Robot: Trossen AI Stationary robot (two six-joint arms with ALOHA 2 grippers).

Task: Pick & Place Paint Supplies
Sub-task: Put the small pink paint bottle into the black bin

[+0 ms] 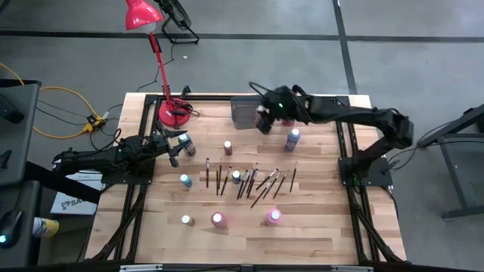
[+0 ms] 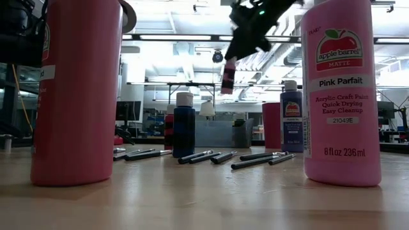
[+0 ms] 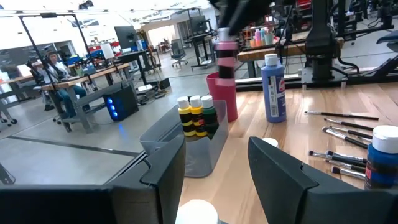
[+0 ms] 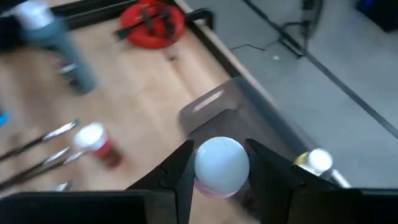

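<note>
A pink bottle (image 2: 228,75) with a white cap (image 4: 222,163) hangs over the grey bin (image 1: 243,112), far from two big pink bottles (image 2: 339,96) and dark-handled brushes (image 1: 249,181) on pale wood (image 1: 302,227).
</note>
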